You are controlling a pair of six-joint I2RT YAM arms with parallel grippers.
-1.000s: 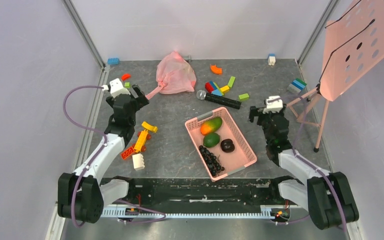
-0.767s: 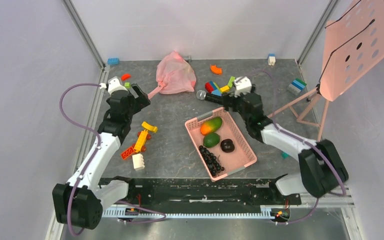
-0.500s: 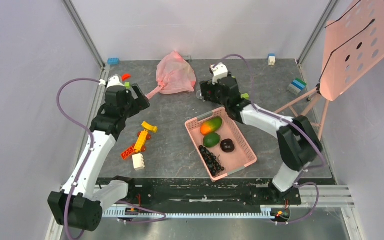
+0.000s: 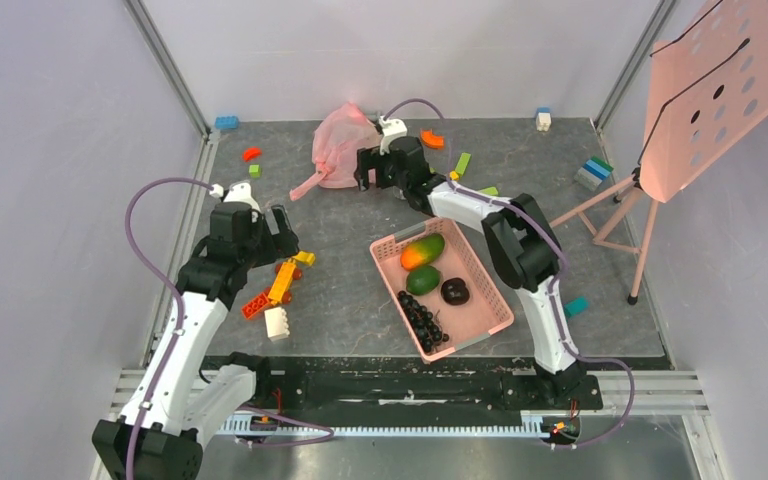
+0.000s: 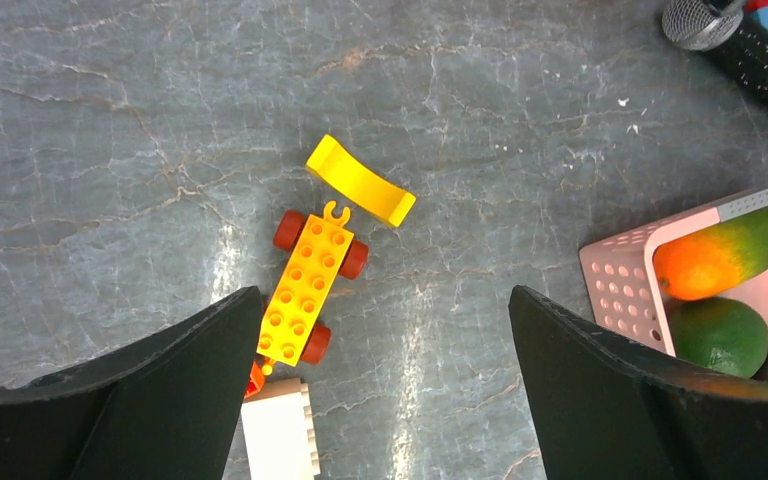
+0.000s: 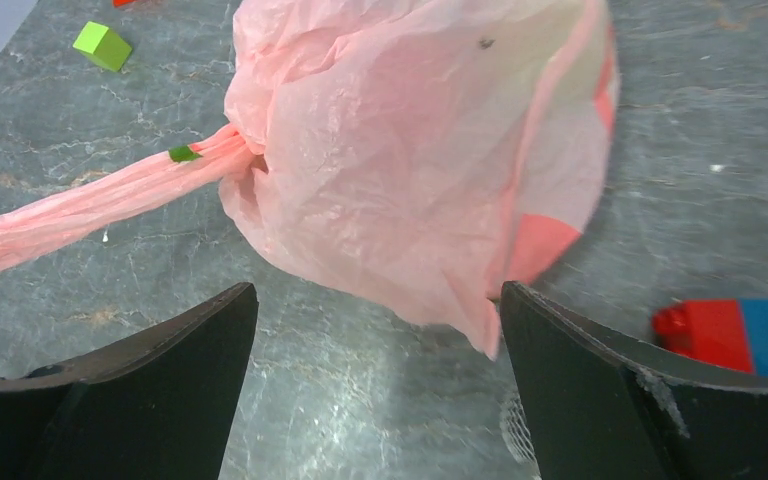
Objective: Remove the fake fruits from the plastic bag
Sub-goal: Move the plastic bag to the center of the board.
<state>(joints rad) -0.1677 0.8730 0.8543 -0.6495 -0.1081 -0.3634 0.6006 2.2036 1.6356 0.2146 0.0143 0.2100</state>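
Right fingers (image 6: pixel 610 390) spread, plastic bag (image 6: pixel 400 150) seemingly untouched

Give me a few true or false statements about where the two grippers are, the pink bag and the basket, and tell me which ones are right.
1. The right gripper is open, with the bag just ahead of its fingers. True.
2. The left gripper holds the yellow car. False: it is open over the car and grips nothing.
3. A mango lies in the basket. True.
4. The bag lies in the basket. False: it lies on the table, at the far side, apart from the basket.
5. A green block lies loose on the table. True.
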